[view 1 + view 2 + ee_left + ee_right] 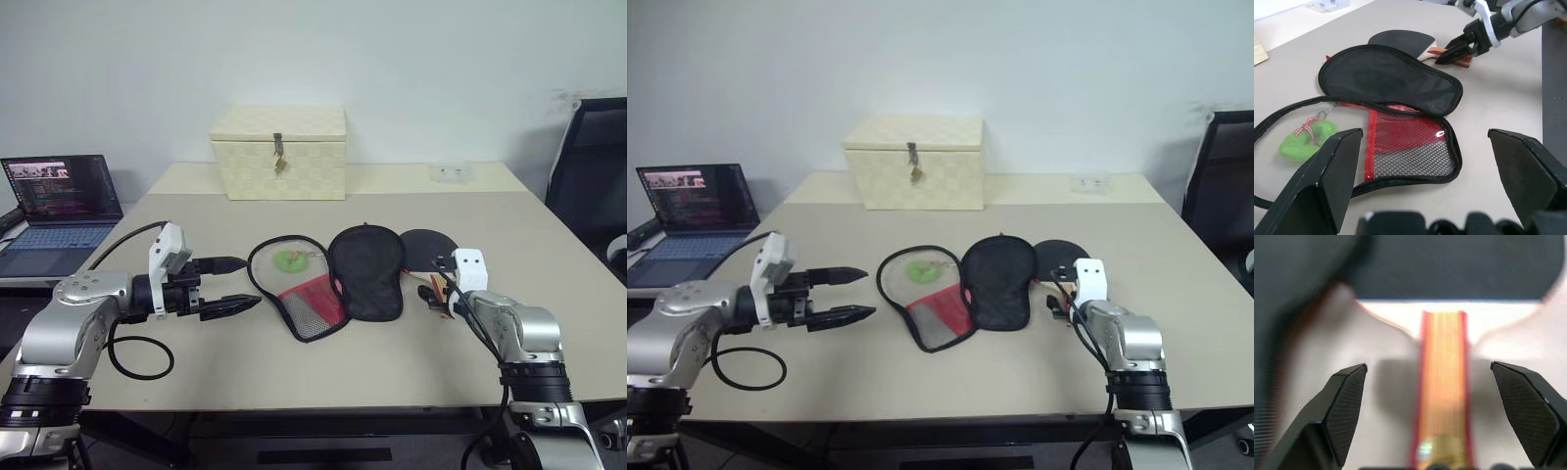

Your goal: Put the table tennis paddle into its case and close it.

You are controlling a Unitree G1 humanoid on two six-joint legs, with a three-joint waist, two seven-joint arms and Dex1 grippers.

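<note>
Head views: the case (338,279) lies unzipped on the table (294,372), lid flap folded back, red mesh interior exposed for loading. The table tennis paddle (427,249) rests on the table just right of the case, blade toward the far edge. The left gripper (227,284) hovers left of the case, jaws apart, empty, probably waiting to steady the case.

Left wrist view: a green trinket (1305,141) sits within the case's opened half; the right gripper (1453,51) is at the paddle handle.

Right wrist view: jaws spread wide, straddling the wooden handle; contact apparently not yet made.
</note>
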